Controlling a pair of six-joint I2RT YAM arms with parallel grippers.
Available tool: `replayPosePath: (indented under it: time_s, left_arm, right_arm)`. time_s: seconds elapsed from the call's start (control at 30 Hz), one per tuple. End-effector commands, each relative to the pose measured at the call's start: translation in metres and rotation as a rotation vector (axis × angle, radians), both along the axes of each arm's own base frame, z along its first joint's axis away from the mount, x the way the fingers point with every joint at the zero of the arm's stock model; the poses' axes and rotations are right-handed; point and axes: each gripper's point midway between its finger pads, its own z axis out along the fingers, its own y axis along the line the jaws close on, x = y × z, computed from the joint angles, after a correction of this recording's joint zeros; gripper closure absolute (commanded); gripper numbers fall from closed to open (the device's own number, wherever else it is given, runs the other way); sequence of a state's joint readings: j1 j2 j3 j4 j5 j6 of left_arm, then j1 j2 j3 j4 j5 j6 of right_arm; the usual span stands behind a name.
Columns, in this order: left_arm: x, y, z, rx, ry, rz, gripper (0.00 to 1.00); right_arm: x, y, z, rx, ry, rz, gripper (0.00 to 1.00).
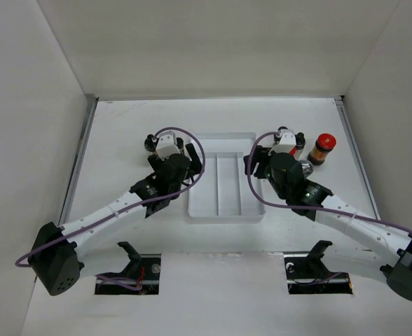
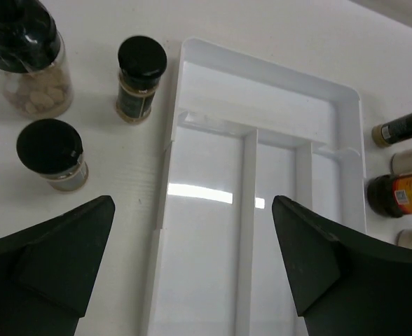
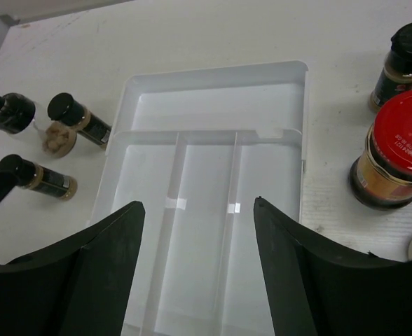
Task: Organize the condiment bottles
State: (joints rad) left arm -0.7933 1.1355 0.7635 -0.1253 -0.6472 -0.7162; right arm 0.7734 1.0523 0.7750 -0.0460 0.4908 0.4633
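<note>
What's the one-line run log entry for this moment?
tray: empty | condiment bottles: either side of tray | left fingers: open, empty | right fingers: open, empty

Glossy white plastic tray (image 2: pixel 262 98)

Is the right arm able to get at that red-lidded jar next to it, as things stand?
Probably yes. The red-lidded jar stands just right of the right arm's open, empty fingers, with nothing between them. A black-capped shaker stands beyond it, apart.
</note>
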Motion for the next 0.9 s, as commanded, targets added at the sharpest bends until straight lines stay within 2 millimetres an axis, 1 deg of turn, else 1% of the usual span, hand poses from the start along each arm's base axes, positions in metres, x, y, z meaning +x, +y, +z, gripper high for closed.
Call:
replayPosePath:
  time_s: [0.0,0.07,0.1,0.23,0.27,0.33,0.37,0.47,0.5,0.57,0.63,0.7,0.77,0.8,0.87]
  left_arm:
    - [0.015,0.012,0.038,0.001,-0.093,0.057,0.00]
    - [0.017,0.024,0.045,0.024,-0.107,0.083,0.00]
    - [0.018,0.029,0.048,0.034,-0.114,0.091,0.00]
    - [0.023,0.044,0.055,0.058,-0.140,0.114,0.00]
    - [0.024,0.045,0.058,0.063,-0.143,0.114,0.00]
    - [0.026,0.050,0.061,0.077,-0.150,0.124,0.00]
    - [0.026,0.052,0.063,0.076,-0.156,0.132,0.00]
    - [0.027,0.055,0.068,0.069,-0.168,0.131,0.00]
    - [0.026,0.054,0.069,0.073,-0.171,0.125,0.00]
    - [0.023,0.056,0.068,0.083,-0.178,0.124,0.00]
    - [0.022,0.063,0.063,0.080,-0.181,0.138,0.00]
    - [0.020,0.073,0.060,0.071,-0.186,0.162,0.00]
    - [0.018,0.084,0.058,0.063,-0.185,0.186,0.00]
    - [0.019,0.091,0.058,0.071,-0.183,0.206,0.03]
    - [0.024,0.103,0.055,0.087,-0.164,0.238,0.24]
  right_arm:
    - [0.004,0.000,0.016,0.057,-0.058,-0.001,0.30]
    - [0.004,0.000,0.015,0.041,-0.060,0.006,0.37]
    - [0.003,0.000,0.016,0.046,-0.063,0.009,0.42]
    - [-0.003,0.008,0.025,0.085,-0.080,0.050,0.73]
    - [-0.005,0.012,0.027,0.093,-0.079,0.062,0.79]
    - [-0.004,0.013,0.029,0.086,-0.073,0.062,0.87]
    - [-0.004,0.013,0.029,0.079,-0.065,0.059,0.90]
    - [-0.004,0.009,0.028,0.062,-0.039,0.038,0.92]
    - [-0.004,0.005,0.029,0.060,-0.032,0.020,0.92]
    - [-0.003,0.000,0.028,0.056,-0.023,0.001,0.91]
    - [0.000,-0.003,0.023,0.043,-0.009,-0.009,0.91]
    - [0.003,0.000,0.016,0.034,0.008,-0.002,0.89]
    - [0.006,0.008,0.012,0.038,0.008,0.016,0.84]
    - [0.010,0.012,0.012,0.045,0.001,0.021,0.80]
    - [0.012,0.022,0.012,0.060,-0.015,0.042,0.71]
